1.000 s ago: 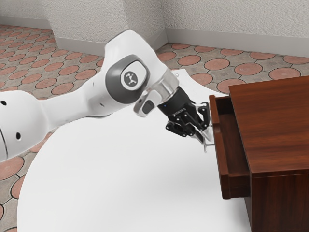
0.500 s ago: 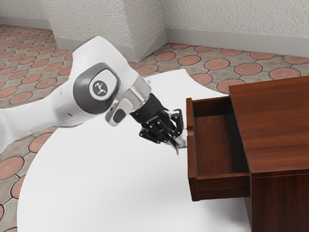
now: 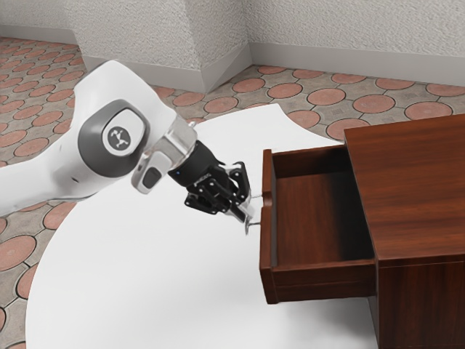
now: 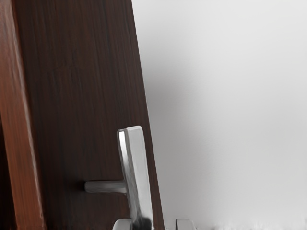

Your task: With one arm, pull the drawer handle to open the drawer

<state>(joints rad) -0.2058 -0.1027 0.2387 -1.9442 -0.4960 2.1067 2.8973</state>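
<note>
Drawer [image 3: 320, 218] dark glossy wood; handle [image 4: 136, 177] smooth brushed metal; table [image 3: 145, 276] matt white.

There is one drawer [image 3: 312, 218], one metal handle [image 3: 252, 216], one wooden cabinet [image 3: 414, 182], one white table [image 3: 145, 291], one arm [image 3: 109, 138] and one gripper [image 3: 243, 209].

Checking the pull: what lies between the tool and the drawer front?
The silver handle, standing off the drawer front on a short post in the wrist view; the exterior view shows the tool at it.

a home-like room: terracotta floor tiles [image 3: 43, 94] with round patterns, rough white plaster walls [image 3: 327, 22], a pale skirting board [image 3: 363, 58], a white table [image 3: 145, 291], a dark wooden drawer cabinet [image 3: 414, 182].
</note>
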